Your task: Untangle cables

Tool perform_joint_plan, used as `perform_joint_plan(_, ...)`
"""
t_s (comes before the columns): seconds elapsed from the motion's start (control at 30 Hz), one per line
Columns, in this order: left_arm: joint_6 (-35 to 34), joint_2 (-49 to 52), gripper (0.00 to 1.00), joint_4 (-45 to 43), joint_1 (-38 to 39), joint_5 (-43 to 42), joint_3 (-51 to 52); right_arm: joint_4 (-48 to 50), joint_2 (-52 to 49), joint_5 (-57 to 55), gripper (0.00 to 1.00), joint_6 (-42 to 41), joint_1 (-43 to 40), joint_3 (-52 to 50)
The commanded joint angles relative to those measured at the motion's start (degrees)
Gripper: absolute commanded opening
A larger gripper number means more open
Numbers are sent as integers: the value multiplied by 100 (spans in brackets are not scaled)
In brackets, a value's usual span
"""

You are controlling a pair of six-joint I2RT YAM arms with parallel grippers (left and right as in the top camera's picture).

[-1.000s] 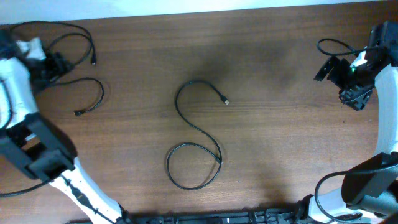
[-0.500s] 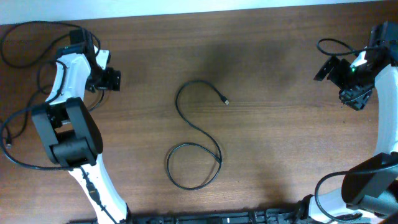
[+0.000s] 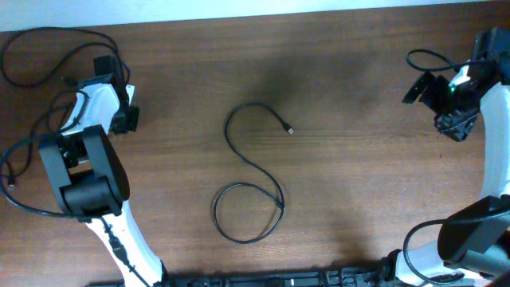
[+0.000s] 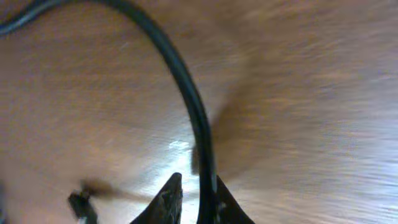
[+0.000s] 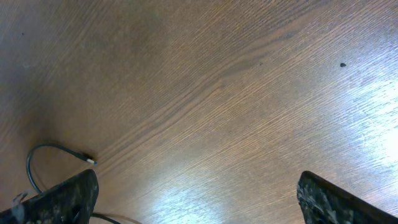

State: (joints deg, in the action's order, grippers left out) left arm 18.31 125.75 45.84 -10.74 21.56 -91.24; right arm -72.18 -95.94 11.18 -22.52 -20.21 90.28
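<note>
Since the frame half a second back, the left gripper (image 3: 126,118) has pulled in toward the left edge of the table (image 3: 358,175), ending a little lower and closer to its own arm, while the right gripper (image 3: 446,102) has stayed where it was. The left wrist view shows the left fingertips (image 4: 166,199) closed tight around a black cable (image 4: 186,99), which rises from between them and arcs away up and to the left over the wood; the picture is blurred. A small dark plug (image 4: 79,204) lies just left of the fingertips. From overhead, this cable (image 3: 48,48) loops behind and above the left gripper near the table's far left corner. A second, separate black cable (image 3: 247,171) lies well to the right of that gripper in an S-shape at mid-table. The right gripper hovers with its fingers (image 5: 62,196) spread wide apart, empty, with that second cable's end (image 5: 90,160) showing near its left finger.
</note>
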Motion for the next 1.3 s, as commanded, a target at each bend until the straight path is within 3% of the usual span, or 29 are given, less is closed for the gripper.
perform_joint_plan(0.0,24,37,12,-133,-39,828,37,-2,-33,-94,99,-31,-13,74)
perform_joint_plan(0.07,26,37,1,-138,-39,831,33,-2,-33,-94,99,-31,-13,74)
perform_joint_plan(0.3,-48,24,0,-151,-39,2144,17,-2,-33,-94,99,-31,-13,74)
perform_joint_plan(0.43,-772,22,0,-168,-39,2597,-44,-2,-33,-94,99,-31,-11,74)
perform_joint_plan(0.53,-1373,22,0,-195,-46,2625,-42,-2,-33,-94,99,-31,-13,74)
perform_joint_plan(0.63,-2444,22,0,-210,-219,2402,-42,-2,-33,-94,99,-31,-11,74)
perform_joint_plan(0.73,-2603,22,0,-219,-415,1814,-42,-2,-33,-94,99,-31,-13,74)
perform_joint_plan(0.87,-2942,22,1,-407,-726,1696,-42,-4,-33,-94,99,-31,-13,74)
perform_joint_plan(0.9,-2940,22,5,-439,-789,1696,-42,-2,-33,-94,99,-31,-11,74)
perform_joint_plan(0.93,-2940,22,17,-459,-828,1696,-42,-2,-33,-94,99,-31,-13,74)
perform_joint_plan(1.03,-2938,22,29,-570,-911,1700,-42,-4,-33,-94,99,-31,-11,74)
perform_joint_plan(1.07,-2938,20,51,-636,-920,1698,-44,-2,-33,-94,99,-31,-11,74)
perform_joint_plan(1.1,-2938,20,82,-640,-918,1700,-79,-2,-33,-94,99,-31,-11,74)
perform_joint_plan(1.27,-2940,-72,99,-595,-922,1696,-474,-2,-33,-94,99,-31,-11,74)
